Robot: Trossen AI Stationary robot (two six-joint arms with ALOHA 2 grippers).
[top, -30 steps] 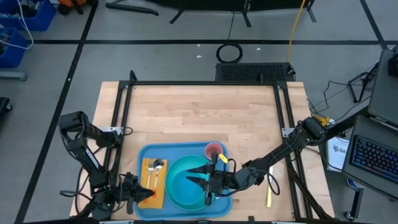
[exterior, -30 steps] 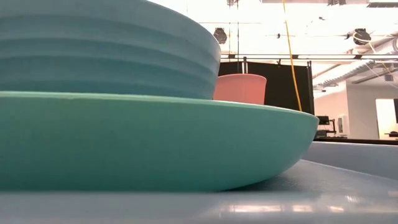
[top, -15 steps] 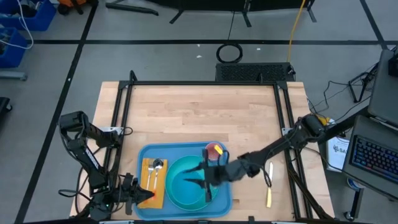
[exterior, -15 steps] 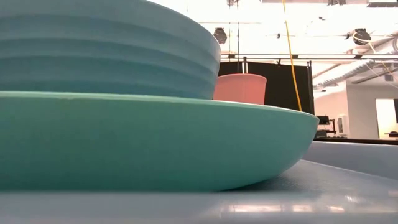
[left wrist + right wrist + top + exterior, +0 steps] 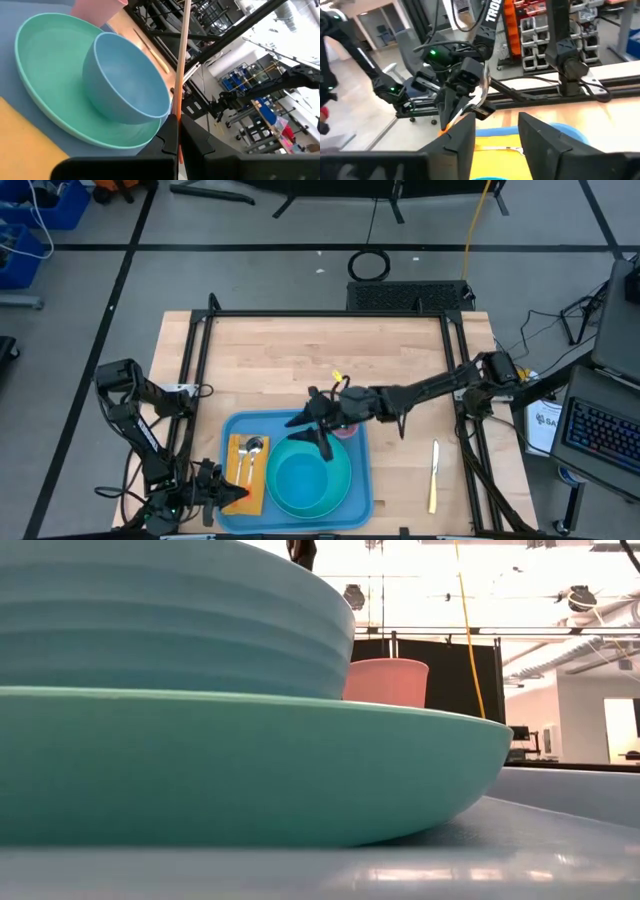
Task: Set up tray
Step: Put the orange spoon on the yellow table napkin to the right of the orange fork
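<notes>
**A:** Looking straight down first: what could go wrong here?

**B:** The right gripper (image 5: 308, 435) hangs over the far side of the tray (image 5: 255, 423) with its jaws spread. It is right by the pink cup (image 5: 347, 427) and the rim of the blue bowl (image 5: 303, 477). A careless drop or swing could tip the cup or shove the bowl across the green plate (image 5: 338, 492). The knife (image 5: 433, 478) lies off the tray on the table (image 5: 300, 350), so I'd guess it is yet to be fetched.

**A:** And the tray itself?

**B:** It's a wide, flat blue one with rounded corners, at the near edge of the table. It holds a yellow napkin (image 5: 245, 463) beside the plate.

**A:** From table height?

**B:** Plate and bowl fill the view, with the cup behind and a low raised rim to the right. A dark tip shows above the bowl.

**A:** Left wrist?

**B:** The left gripper (image 5: 177, 131) hangs above the tray's near corner, its jaws closed on a thin orange strip (image 5: 178, 75). I cannot tell what that strip is. Pulling could drag the napkin.

**A:** Right wrist?

**B:** It shows the spread jaws and the left gripper opposite.
</notes>
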